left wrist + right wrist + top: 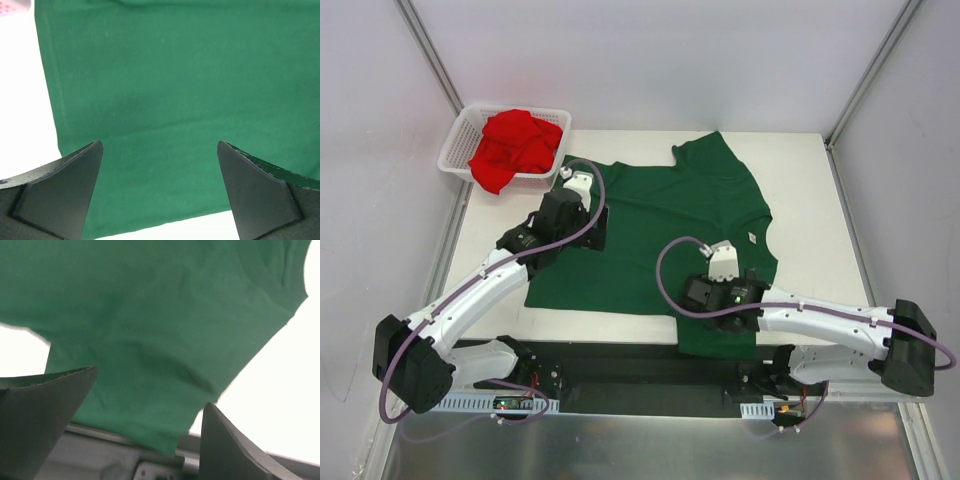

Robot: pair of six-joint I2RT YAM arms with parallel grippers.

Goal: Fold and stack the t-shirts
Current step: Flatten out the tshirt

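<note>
A dark green t-shirt point(670, 215) lies spread flat on the white table, with one sleeve point(715, 335) hanging over the near edge. My left gripper point(597, 228) hovers open over its left part; in the left wrist view the fingers point(65, 195) stand wide apart above the green t-shirt point(170, 90), with nothing between them. My right gripper point(690, 298) is open over the near sleeve. The right wrist view shows the green t-shirt point(150, 315) lying loose between its spread fingers point(45, 410), and neither finger holds it. A red t-shirt point(515, 145) sits crumpled in the basket.
The white mesh basket point(455, 150) stands at the table's far left corner. A black rail point(640, 370) runs along the near edge between the arm bases. White table point(810, 200) shows to the right of the green t-shirt, with walls on all sides.
</note>
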